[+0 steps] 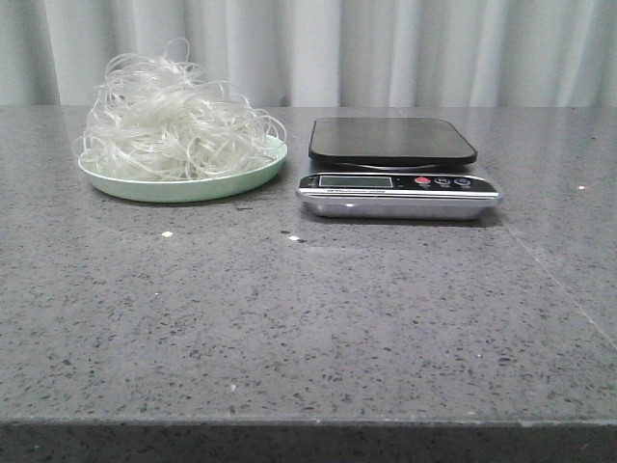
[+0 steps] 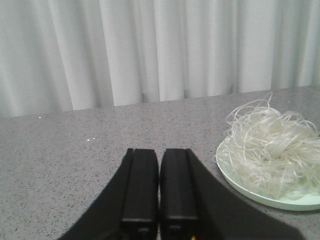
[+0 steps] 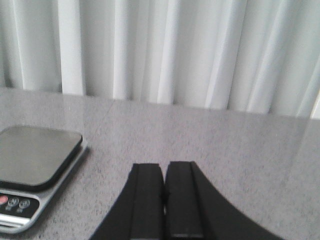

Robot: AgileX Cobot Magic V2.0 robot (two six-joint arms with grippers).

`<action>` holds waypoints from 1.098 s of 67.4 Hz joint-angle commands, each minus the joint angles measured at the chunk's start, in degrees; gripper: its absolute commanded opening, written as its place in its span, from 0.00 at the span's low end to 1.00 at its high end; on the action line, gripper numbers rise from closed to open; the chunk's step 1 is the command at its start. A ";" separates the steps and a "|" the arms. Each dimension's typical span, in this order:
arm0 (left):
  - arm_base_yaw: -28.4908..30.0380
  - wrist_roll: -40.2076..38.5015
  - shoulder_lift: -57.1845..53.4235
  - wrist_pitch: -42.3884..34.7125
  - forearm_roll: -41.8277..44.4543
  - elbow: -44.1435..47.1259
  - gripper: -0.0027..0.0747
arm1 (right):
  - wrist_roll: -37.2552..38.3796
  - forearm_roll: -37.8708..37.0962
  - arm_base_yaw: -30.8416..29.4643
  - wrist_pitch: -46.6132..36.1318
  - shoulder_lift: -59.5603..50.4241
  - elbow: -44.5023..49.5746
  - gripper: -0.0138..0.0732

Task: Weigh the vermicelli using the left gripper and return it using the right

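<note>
The vermicelli (image 1: 172, 121) is a fluffy nest of thin white strands on a pale green plate (image 1: 183, 183) at the back left of the table. It also shows in the left wrist view (image 2: 272, 145) on the plate (image 2: 260, 195). A kitchen scale (image 1: 395, 166) with a black platform stands to the right of the plate, and shows in the right wrist view (image 3: 35, 160). My left gripper (image 2: 159, 152) is shut and empty, left of the plate. My right gripper (image 3: 164, 166) is shut and empty, right of the scale. Neither gripper shows in the front view.
The grey speckled stone table (image 1: 308, 318) runs to a front edge near the camera. A pale pleated curtain (image 1: 386, 48) hangs behind the table's far edge.
</note>
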 commanded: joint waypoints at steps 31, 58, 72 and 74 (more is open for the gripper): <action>0.08 -0.11 0.20 -4.67 -0.30 -1.52 0.21 | -0.21 -0.56 -0.40 -5.26 -0.30 -1.53 0.33; 0.08 -0.11 0.20 -4.16 -0.30 -1.30 0.21 | -0.21 -0.56 -0.40 -5.26 -0.30 -1.53 0.33; 3.07 -0.11 -5.67 3.80 3.19 -1.03 0.21 | -0.21 -0.56 -0.40 -5.08 -0.30 -1.53 0.33; 3.70 -0.11 -7.04 5.06 3.19 -0.47 0.21 | -0.21 -0.56 -0.40 -5.08 -0.30 -1.53 0.33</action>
